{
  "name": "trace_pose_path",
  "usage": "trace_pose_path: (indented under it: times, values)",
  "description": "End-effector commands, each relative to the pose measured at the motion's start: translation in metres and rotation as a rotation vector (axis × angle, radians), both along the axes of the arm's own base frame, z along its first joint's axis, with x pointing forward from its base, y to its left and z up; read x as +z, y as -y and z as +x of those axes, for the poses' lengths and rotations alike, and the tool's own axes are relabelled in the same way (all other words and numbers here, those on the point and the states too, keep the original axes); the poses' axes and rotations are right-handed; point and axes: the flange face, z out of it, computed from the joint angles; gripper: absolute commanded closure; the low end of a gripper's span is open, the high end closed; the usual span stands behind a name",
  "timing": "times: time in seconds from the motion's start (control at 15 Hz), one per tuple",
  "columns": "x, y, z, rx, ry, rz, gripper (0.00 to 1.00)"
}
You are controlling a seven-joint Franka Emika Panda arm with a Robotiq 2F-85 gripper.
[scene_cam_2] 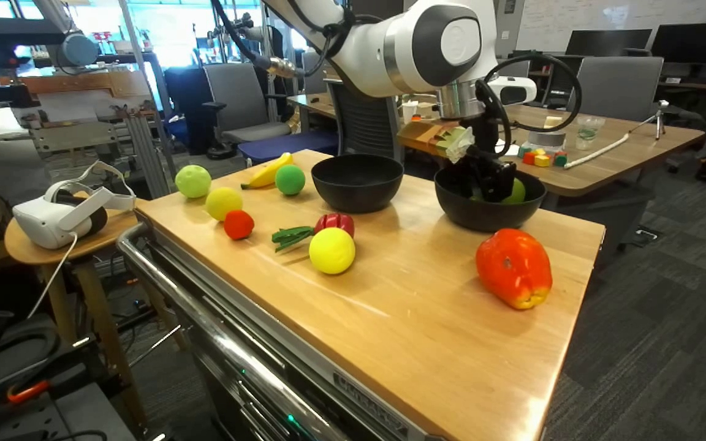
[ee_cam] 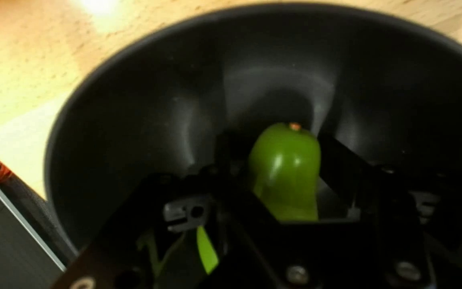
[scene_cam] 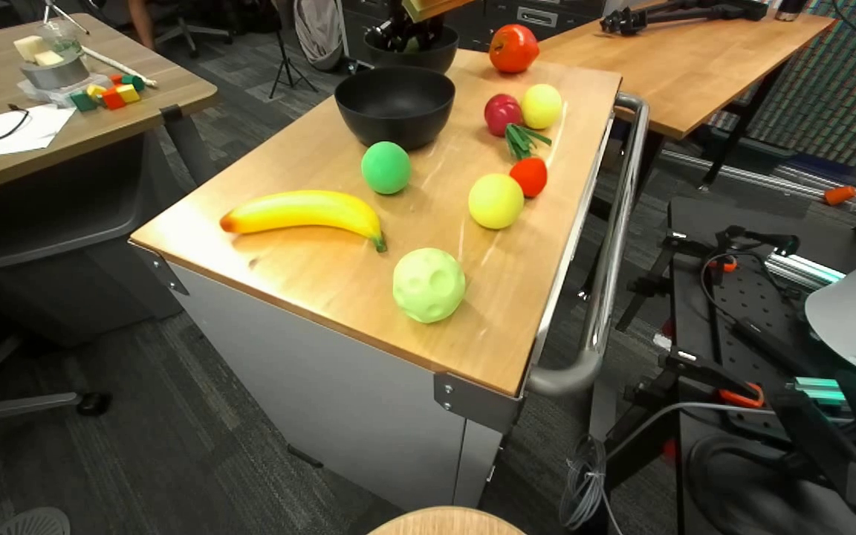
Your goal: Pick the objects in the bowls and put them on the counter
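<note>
Inside a black bowl [scene_cam_2: 488, 215], the pepper [ee_cam: 285, 172] is straddled by the gripper [ee_cam: 278, 145], hold unclear. Nearby, a red fruit [scene_cam_2: 513, 268] is seen.

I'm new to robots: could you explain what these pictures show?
This is a white robot arm, its black end effector inside a round black bowl. Two pictures are exterior views, from outside the robot; the close-up is the wrist view, taken from the arm itself. On the light wooden counter rest a second round black bowl, a curved yellow banana, a green ball, a dimpled pale-green ball, two round yellow fruits and three red or orange-red fruits. Inside the first bowl, two black fingers flank a glossy green pepper; whether they grip it isn't clear.
</note>
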Motion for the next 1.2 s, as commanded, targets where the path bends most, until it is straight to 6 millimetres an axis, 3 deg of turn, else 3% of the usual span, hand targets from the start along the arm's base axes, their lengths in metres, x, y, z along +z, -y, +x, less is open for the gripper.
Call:
trace_pose_path:
  times: [0.0,0.07,0.13,0.53,0.8,1.13]
  values:
    - [0.009,-0.002,0.008,-0.023,0.006,-0.021,0.73]
    - [0.014,-0.002,0.009,-0.028,0.016,-0.019,0.82]
    - [0.022,-0.002,0.008,-0.032,0.035,-0.020,0.84]
    - [0.084,0.000,-0.007,-0.073,0.165,-0.043,0.84]
    - [0.129,0.002,-0.050,-0.128,0.234,-0.061,0.84]
    - [0.132,-0.002,-0.114,-0.220,0.219,-0.025,0.84]
